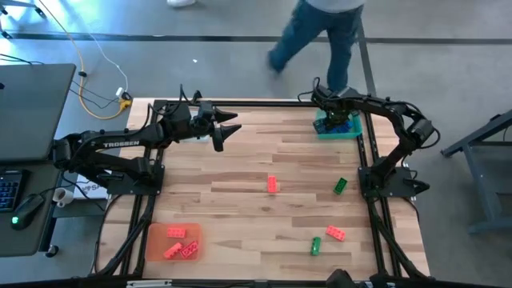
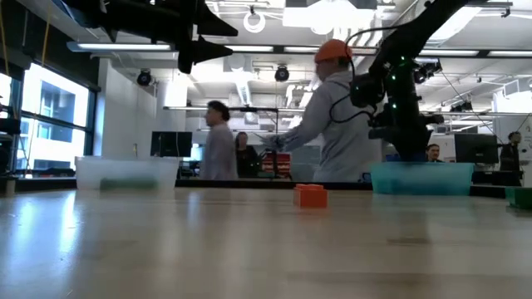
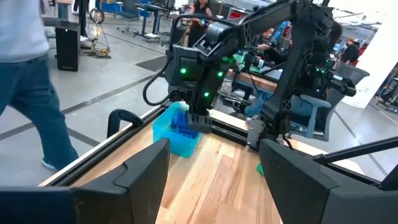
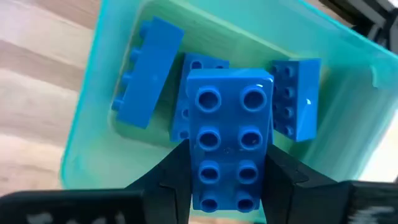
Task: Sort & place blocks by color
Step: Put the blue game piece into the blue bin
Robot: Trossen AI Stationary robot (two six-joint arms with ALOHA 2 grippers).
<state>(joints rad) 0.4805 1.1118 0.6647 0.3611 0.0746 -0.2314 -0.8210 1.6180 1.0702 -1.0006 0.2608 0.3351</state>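
A blue block (image 4: 229,140), studs facing the wrist camera, is clamped between the two fingers of the right gripper (image 4: 229,180) and is held just above the teal tray (image 4: 84,134) at the far right corner of the table (image 1: 240,160). Three more blue blocks (image 4: 146,71) are seen lying in that tray beneath it. Out on the bare wood, a red block (image 1: 272,184) lies near the middle, a green block (image 1: 340,186) to its right, and another red block (image 1: 336,233) and green block (image 1: 315,246) nearer the front edge. Three red blocks (image 1: 182,242) are gathered in the orange tray (image 1: 156,240) at the front left. The left gripper (image 1: 228,130) is held above the far left part of the table, its fingers spread and nothing between them. A person (image 1: 320,32) is seen walking past beyond the far edge.
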